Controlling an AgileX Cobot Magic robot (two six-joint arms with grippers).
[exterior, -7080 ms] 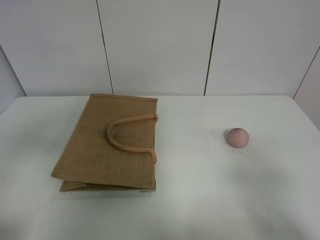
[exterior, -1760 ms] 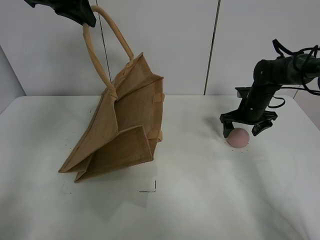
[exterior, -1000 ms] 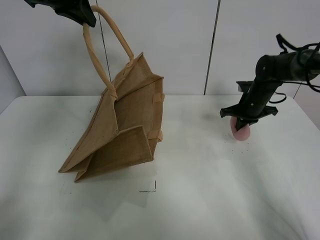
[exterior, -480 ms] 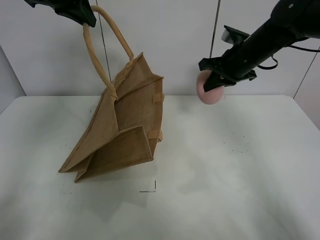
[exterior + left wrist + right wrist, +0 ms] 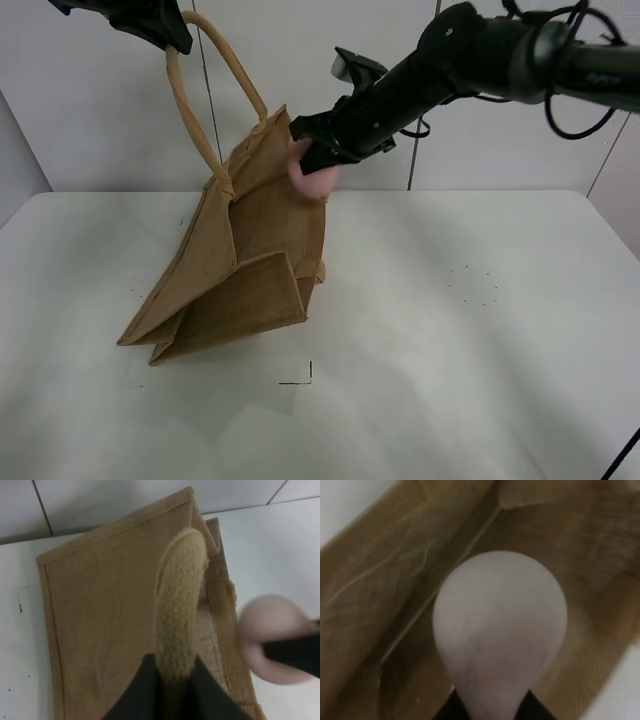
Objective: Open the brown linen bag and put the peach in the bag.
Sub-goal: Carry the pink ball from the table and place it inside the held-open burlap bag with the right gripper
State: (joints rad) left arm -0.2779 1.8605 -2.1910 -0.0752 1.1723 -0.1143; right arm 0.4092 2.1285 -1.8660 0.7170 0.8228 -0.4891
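Note:
The brown linen bag (image 5: 240, 255) hangs tilted above the white table, lifted by one beige loop handle (image 5: 205, 90). My left gripper (image 5: 165, 28) is shut on that handle at the top left; the left wrist view shows the handle (image 5: 179, 605) between the dark fingers. My right gripper (image 5: 318, 150) reaches across from the right and is shut on the pink peach (image 5: 314, 172), held at the bag's open upper edge. In the right wrist view the peach (image 5: 500, 630) fills the middle, with the bag's inside (image 5: 395, 605) right behind it. The peach also shows in the left wrist view (image 5: 277, 637).
The white table (image 5: 460, 340) lies under the bag, with a small black corner mark (image 5: 300, 378) in front of the bag. White wall panels (image 5: 320, 60) stand behind. The right arm's cables (image 5: 575, 70) hang at the upper right.
My right gripper has carried the peach left from mid-air above the table to the bag's open top. The left gripper and the bag have not moved.

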